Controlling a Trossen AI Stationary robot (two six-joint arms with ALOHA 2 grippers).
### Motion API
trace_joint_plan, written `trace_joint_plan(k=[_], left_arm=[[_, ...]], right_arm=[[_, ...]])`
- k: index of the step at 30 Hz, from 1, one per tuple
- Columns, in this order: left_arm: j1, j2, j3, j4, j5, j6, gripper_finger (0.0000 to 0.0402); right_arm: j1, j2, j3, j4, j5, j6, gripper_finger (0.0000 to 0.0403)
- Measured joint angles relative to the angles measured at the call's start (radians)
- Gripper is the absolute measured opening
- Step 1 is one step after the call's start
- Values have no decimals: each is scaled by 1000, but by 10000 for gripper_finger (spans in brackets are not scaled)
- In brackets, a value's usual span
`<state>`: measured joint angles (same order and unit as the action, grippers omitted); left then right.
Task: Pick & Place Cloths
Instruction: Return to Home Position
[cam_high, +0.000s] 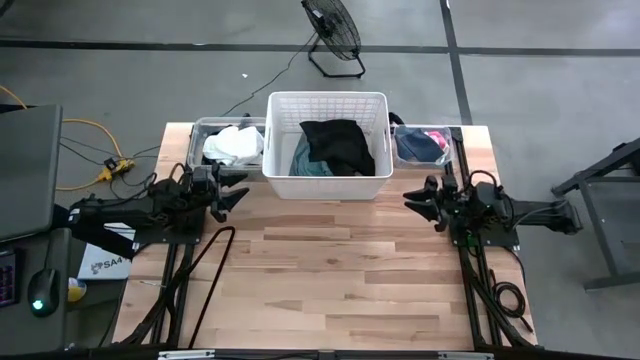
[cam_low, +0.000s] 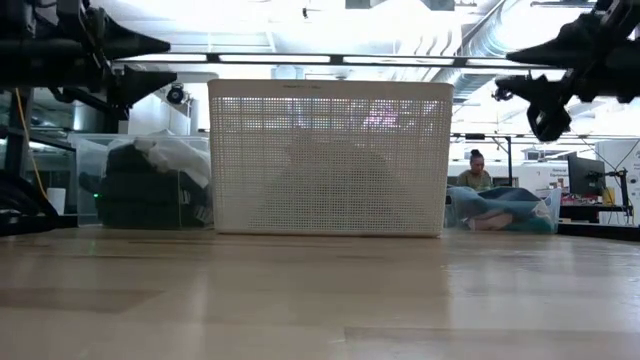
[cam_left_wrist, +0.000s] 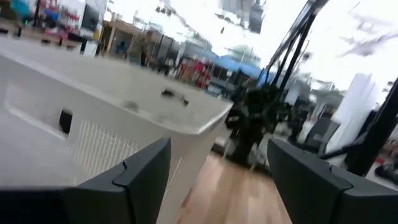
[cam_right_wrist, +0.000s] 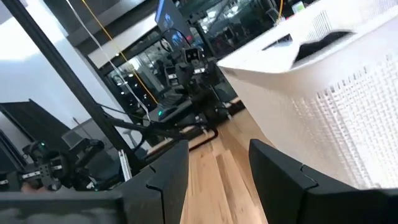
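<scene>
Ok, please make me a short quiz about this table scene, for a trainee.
1. True or false: the black fabric shirt lies inside the white plastic lattice basket.
2. The left pincer and right pincer hold: A) one sock each B) nothing C) one shirt together.
3. Fill in: from above, the pink and blue cloths lie in the clear plastic bin on the basket's ____ side.
Key: 1 true; 2 B; 3 right.

floor (cam_high: 560, 90) grey concrete | blk fan (cam_high: 332, 30) behind wood table (cam_high: 330, 270) | ceiling lights (cam_low: 300, 20) bright | person (cam_low: 476, 170) seated far bkgd
</scene>
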<state>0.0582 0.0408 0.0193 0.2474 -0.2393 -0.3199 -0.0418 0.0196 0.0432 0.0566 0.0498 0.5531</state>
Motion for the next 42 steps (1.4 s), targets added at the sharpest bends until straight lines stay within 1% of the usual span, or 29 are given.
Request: trace_joint_plan(k=[3,6,9,14,20,42], left_arm=[[0,0,-1,-60,1,6,262],[0,-1,-2,-92,2,27,262],[0,-1,-3,-131,27,43,262],[0,2,-3,-219,48,22,262],[0,16,-3,-220,49,26,262],[0,16,-3,-219,49,26,262]], right_arm=[[0,-1,-35,11,-4,20,160],[0,-1,-35,-13,0,23,160],[0,-2,-35,-12,2,11,160],[0,-1,-35,-25,-3,0,160],[0,-1,-35,-26,-31,0,160],[0,-1,-36,-24,-26,0,160]])
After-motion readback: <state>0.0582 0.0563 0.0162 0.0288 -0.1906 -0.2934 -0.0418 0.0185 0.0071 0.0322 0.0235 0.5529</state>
